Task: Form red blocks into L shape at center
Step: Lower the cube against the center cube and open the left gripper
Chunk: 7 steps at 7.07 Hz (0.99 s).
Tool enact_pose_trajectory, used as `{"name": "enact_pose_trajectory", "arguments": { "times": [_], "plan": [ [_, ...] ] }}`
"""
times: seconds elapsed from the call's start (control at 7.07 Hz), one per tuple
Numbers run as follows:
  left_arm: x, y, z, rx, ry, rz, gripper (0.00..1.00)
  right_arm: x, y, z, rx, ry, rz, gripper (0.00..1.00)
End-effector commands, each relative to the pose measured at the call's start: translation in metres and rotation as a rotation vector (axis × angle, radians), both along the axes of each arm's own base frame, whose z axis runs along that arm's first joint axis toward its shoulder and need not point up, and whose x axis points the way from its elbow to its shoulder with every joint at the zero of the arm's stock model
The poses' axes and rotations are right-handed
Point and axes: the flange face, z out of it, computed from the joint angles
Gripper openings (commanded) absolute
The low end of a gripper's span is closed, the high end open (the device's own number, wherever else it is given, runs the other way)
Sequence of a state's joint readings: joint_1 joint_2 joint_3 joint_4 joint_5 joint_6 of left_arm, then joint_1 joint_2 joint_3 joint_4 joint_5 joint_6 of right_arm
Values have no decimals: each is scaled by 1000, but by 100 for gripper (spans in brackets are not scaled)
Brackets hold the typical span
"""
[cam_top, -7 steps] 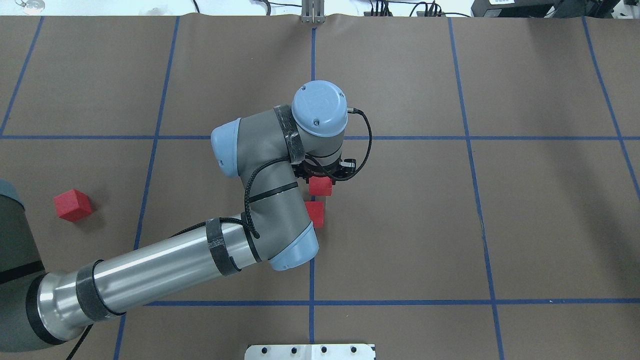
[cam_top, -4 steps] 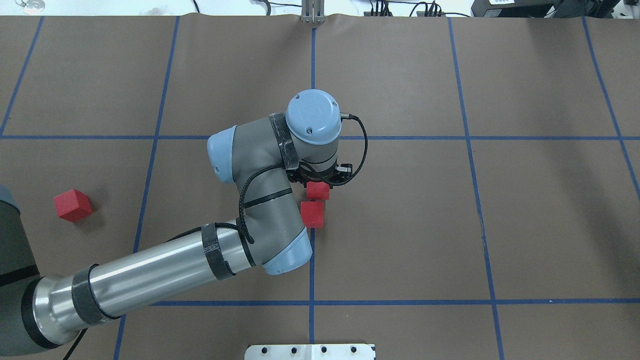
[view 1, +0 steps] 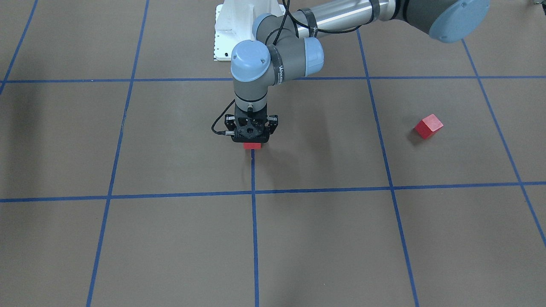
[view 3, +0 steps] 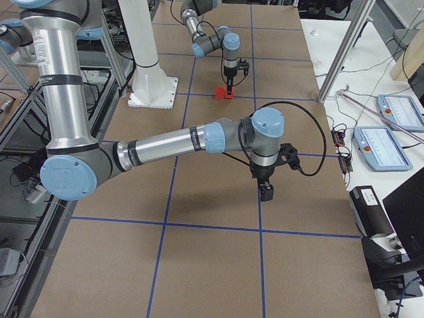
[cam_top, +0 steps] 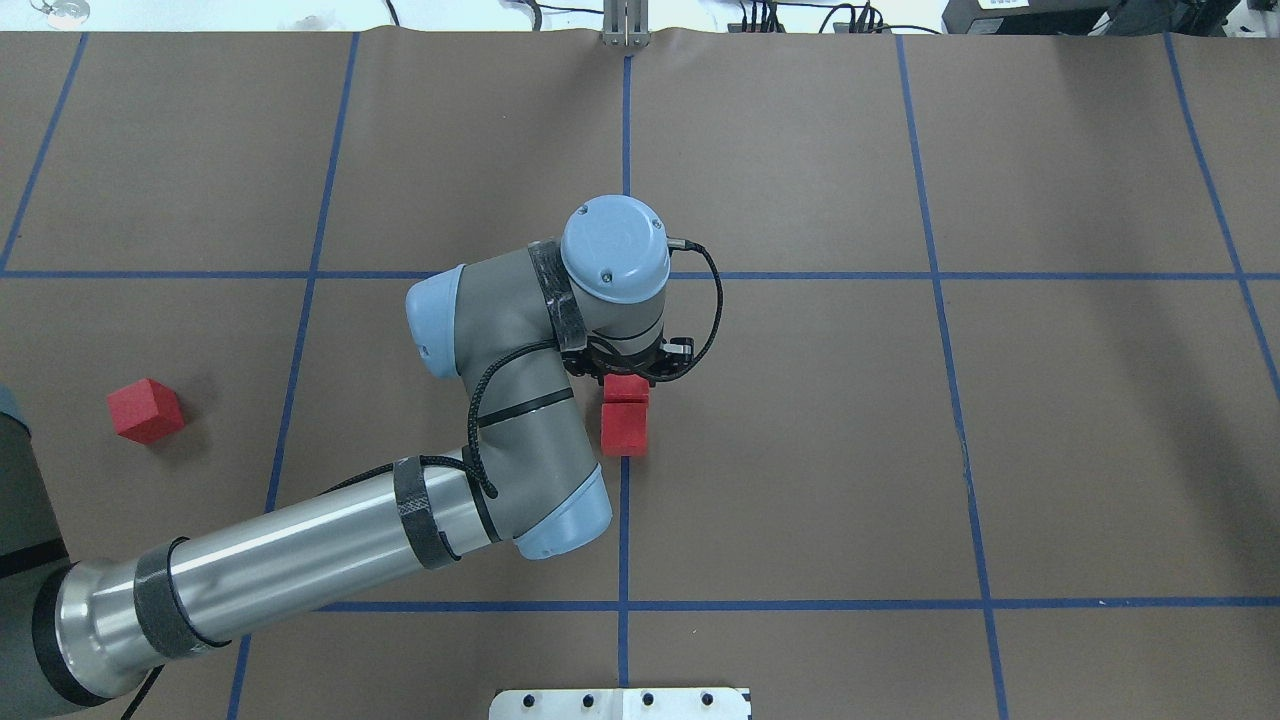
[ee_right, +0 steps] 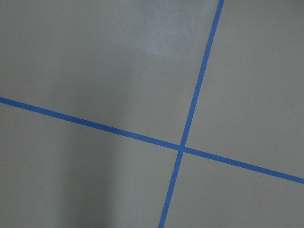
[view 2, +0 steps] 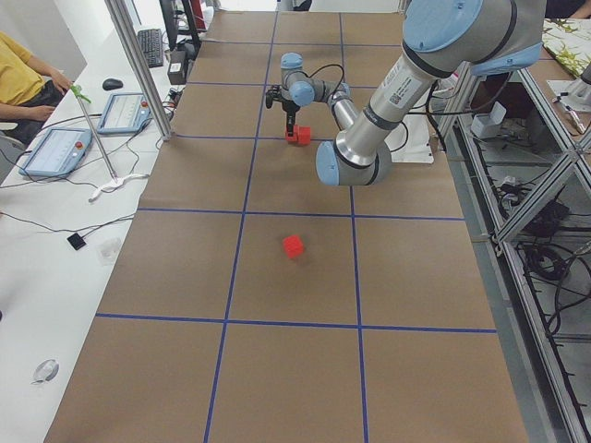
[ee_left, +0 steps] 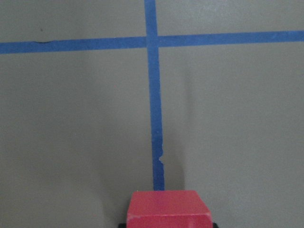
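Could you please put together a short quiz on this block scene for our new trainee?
1. How many red blocks are in view?
2. True or false: all the blocks already sit together.
3. Where is the gripped block, in the left gripper, relative to the other central block? A: farther from the robot's base. B: to the robot's left. C: to the robot's right.
Key: 1 three; 2 false, the lone block lies apart on the robot's left; 3 A.

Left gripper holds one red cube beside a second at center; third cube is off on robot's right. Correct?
No: the third small matte red cube sits on the robot's left, per the overhead view. Left gripper does hold one red cube beside the second cube.
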<state>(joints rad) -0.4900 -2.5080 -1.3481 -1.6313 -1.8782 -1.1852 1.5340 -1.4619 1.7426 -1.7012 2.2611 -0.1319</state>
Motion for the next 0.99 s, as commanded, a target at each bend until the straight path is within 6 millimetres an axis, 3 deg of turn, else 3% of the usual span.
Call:
{"name": "enact_pose_trajectory", "arguments": {
  "times": [0.0,0.85],
  "plan": [
    [1,3,-1,-13,2,-10,9,0,0,0,0,0,0,100],
    [2,3,6,-17,-7,-10,11,0,0,0,0,0,0,100]
  ]
}}
